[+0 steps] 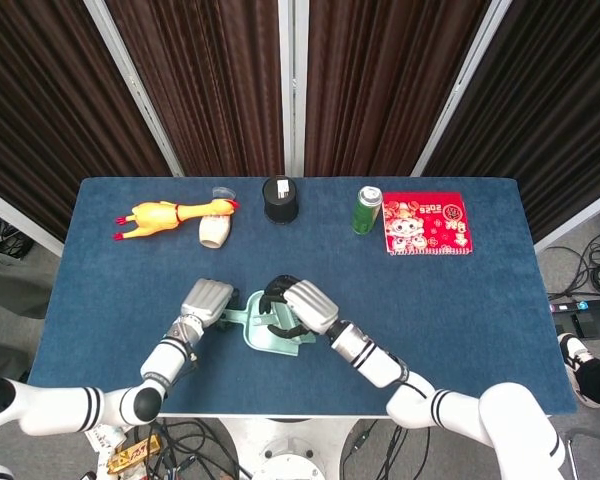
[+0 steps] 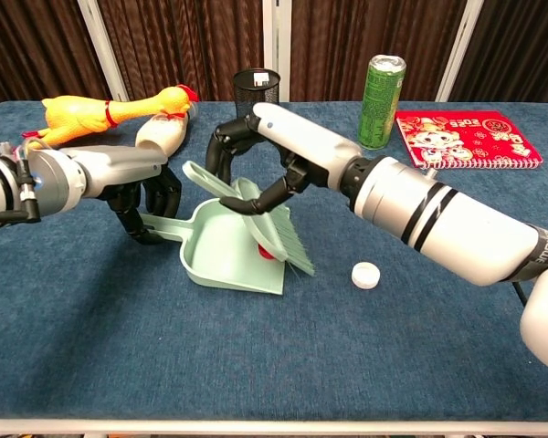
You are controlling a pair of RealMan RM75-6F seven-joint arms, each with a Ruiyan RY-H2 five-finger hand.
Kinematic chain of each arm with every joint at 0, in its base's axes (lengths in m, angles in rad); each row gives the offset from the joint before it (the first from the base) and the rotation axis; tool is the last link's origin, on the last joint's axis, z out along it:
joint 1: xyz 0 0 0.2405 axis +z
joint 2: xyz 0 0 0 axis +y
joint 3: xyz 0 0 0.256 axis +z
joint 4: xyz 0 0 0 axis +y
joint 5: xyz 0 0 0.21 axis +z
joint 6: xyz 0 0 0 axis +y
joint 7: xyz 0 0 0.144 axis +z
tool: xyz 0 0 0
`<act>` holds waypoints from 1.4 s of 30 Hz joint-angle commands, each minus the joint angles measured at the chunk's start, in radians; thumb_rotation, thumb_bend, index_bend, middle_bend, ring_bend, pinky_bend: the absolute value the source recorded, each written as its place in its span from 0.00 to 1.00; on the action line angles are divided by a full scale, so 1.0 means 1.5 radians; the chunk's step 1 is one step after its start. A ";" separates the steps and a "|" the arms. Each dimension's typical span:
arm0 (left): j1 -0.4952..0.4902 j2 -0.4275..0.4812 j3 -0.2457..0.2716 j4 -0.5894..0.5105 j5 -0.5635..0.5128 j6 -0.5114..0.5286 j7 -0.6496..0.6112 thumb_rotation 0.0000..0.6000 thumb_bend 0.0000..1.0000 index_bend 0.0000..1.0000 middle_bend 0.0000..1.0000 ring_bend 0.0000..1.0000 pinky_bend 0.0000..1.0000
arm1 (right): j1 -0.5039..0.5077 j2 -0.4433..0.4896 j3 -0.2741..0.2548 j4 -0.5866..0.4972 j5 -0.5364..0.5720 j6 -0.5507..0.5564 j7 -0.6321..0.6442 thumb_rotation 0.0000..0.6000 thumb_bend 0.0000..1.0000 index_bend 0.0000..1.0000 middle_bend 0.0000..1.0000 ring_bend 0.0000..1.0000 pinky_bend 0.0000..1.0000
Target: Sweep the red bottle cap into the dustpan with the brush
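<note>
The red bottle cap (image 2: 266, 249) lies inside the mouth of the pale green dustpan (image 2: 221, 263), half hidden behind the bristles of the green brush (image 2: 278, 230). My right hand (image 2: 256, 151) grips the brush by its handle and holds it tilted over the pan. My left hand (image 2: 148, 203) holds the dustpan's handle from the left side. From the head view, the right hand (image 1: 298, 304) covers much of the dustpan (image 1: 270, 341), the left hand (image 1: 205, 302) sits beside it, and the cap is hidden.
A white cap (image 2: 366, 275) lies to the right of the pan. Along the far side stand a rubber chicken (image 2: 100, 114), a tipped white bottle (image 2: 162, 135), a black mesh cup (image 2: 257, 103), a green can (image 2: 384, 88) and a red notebook (image 2: 461, 139).
</note>
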 commanded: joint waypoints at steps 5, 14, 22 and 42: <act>-0.019 0.001 0.003 -0.002 -0.018 0.006 0.017 1.00 0.35 0.58 0.52 0.38 0.37 | -0.021 0.051 -0.003 -0.053 0.004 0.023 0.005 1.00 0.63 0.73 0.63 0.29 0.22; -0.036 0.017 -0.001 -0.022 -0.036 0.012 0.018 1.00 0.35 0.58 0.52 0.38 0.37 | -0.085 0.206 -0.061 -0.211 0.002 0.034 -0.063 1.00 0.63 0.73 0.63 0.29 0.22; -0.049 0.014 0.001 -0.031 -0.048 0.019 0.020 1.00 0.35 0.58 0.52 0.38 0.37 | -0.138 0.222 -0.095 -0.249 0.008 0.050 -0.075 1.00 0.63 0.73 0.63 0.29 0.21; -0.079 -0.005 -0.008 -0.031 -0.083 0.019 0.012 1.00 0.35 0.58 0.52 0.39 0.38 | -0.120 0.057 -0.020 -0.132 0.036 0.030 -0.082 1.00 0.65 0.73 0.63 0.29 0.16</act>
